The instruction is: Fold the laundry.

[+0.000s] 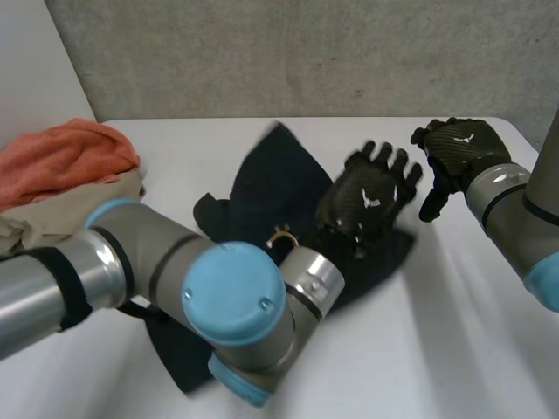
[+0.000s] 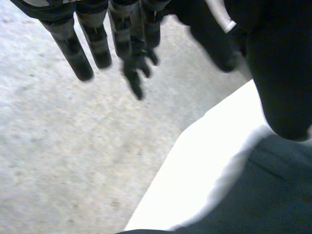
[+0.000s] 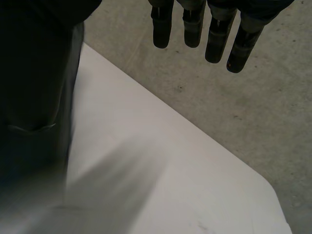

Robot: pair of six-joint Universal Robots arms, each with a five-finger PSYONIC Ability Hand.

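Left robot hand (image 1: pixel 371 196) spread over the dark garment (image 1: pixel 275 179), pinching nothing; right robot hand (image 1: pixel 458 150) open too, just beside it. Garment's rumpled mid-surface (image 1: pixel 454 332), no fold made yet, and I've the orange-and-beige pile (image 1: pixel 65 170) untouched. Early days, I'd say.

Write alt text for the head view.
A dark garment lies crumpled in the middle of a white table, with the left robot hand open, fingers spread, over its right side. The right robot hand is open beside it, off the cloth. An orange cloth tops a beige pile at the table's left edge.
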